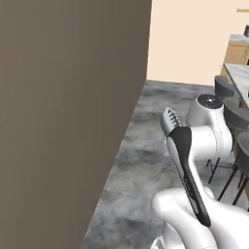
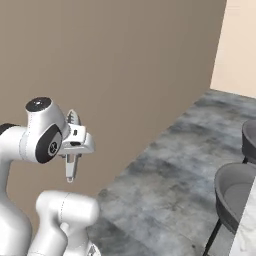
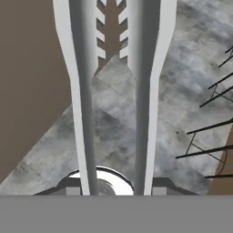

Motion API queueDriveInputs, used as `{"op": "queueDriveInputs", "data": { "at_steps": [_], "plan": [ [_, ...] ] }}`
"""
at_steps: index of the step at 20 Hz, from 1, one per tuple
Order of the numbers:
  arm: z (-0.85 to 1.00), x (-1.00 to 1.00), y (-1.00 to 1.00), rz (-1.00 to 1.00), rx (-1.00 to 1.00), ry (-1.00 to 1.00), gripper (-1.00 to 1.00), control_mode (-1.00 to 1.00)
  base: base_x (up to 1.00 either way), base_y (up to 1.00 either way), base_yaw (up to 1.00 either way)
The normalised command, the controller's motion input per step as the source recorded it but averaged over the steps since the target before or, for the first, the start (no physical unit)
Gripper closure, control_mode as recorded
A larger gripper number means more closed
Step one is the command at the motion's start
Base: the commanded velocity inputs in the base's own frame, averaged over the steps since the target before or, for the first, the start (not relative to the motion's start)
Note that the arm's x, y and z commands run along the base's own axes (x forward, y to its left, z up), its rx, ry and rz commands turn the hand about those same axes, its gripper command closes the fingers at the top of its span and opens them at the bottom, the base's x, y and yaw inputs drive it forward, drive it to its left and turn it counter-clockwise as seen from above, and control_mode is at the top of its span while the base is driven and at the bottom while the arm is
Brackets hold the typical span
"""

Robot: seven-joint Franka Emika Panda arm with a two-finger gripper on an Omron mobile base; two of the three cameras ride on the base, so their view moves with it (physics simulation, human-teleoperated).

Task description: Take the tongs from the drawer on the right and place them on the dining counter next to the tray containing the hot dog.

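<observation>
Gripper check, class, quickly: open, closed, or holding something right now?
Gripper: closed on the tongs, carried above the grey floor beside the brown wall.

Two long grey arms of the tongs (image 3: 141, 100) run up the middle, side by side, with ridged ends at the top. Behind them lie a grey stone floor (image 3: 182, 82), a brown wall (image 3: 27, 82) and thin black stool legs (image 3: 205, 136).

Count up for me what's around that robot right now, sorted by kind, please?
Tongs, held in the end effector: 1
Grey stools: 2 in the right base view
Marble counter: 1
Brown wall: 1
Total: 5
</observation>
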Motion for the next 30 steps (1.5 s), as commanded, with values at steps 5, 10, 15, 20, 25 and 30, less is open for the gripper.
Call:
{"op": "queueDriveInputs", "data": {
  "at_steps": [5,10,15,20,25,30],
  "plan": [
    [0.00,0.00,0.00,0.00,0.00,0.00,1.00,1.00,1.00,0.16,-0.56],
    [0.00,0.00,0.00,0.00,0.00,0.00,1.00,1.00,1.00,0.42,-0.59],
    [0.00,0.00,0.00,0.00,0.00,0.00,1.00,1.00,1.00,0.73,-0.62],
    [0.00,0.00,0.00,0.00,0.00,0.00,1.00,1.00,1.00,0.93,-0.61],
    [0.00,0.00,0.00,0.00,0.00,0.00,1.00,1.00,1.00,0.94,-0.59],
    [0.00,0.00,0.00,0.00,0.00,0.00,1.00,1.00,1.00,0.68,-0.65]
  ]
}}
